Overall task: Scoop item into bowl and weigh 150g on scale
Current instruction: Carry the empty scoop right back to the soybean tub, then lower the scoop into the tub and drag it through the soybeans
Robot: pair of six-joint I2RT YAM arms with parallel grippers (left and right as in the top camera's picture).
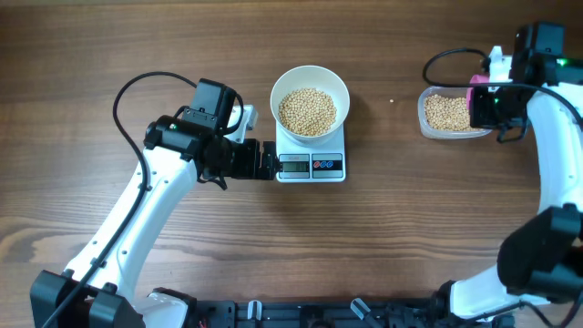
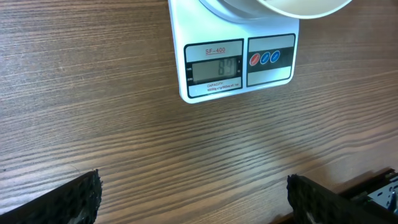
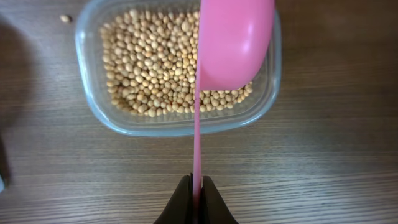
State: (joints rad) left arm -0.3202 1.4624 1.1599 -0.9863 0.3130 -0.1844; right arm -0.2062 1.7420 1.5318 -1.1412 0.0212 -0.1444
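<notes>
Looks like the refill step. Your right gripper (image 3: 196, 182), clenched on the pink scoop (image 3: 233, 43), hangs over beans (image 3: 149, 68) in the tub (image 3: 84, 74), frame right. Your left gripper (image 1: 266, 162) is spread and empty beside the scale (image 1: 311, 165), which carries the part-full bowl (image 1: 339, 82). Next, likely: dip, load, carry level.

One scale (image 1: 311, 165), one bowl (image 1: 281, 89), one tub (image 1: 424, 116), one scoop (image 3: 233, 43), countless beans (image 1: 307, 111), perhaps one stray bean (image 3: 64, 18).
</notes>
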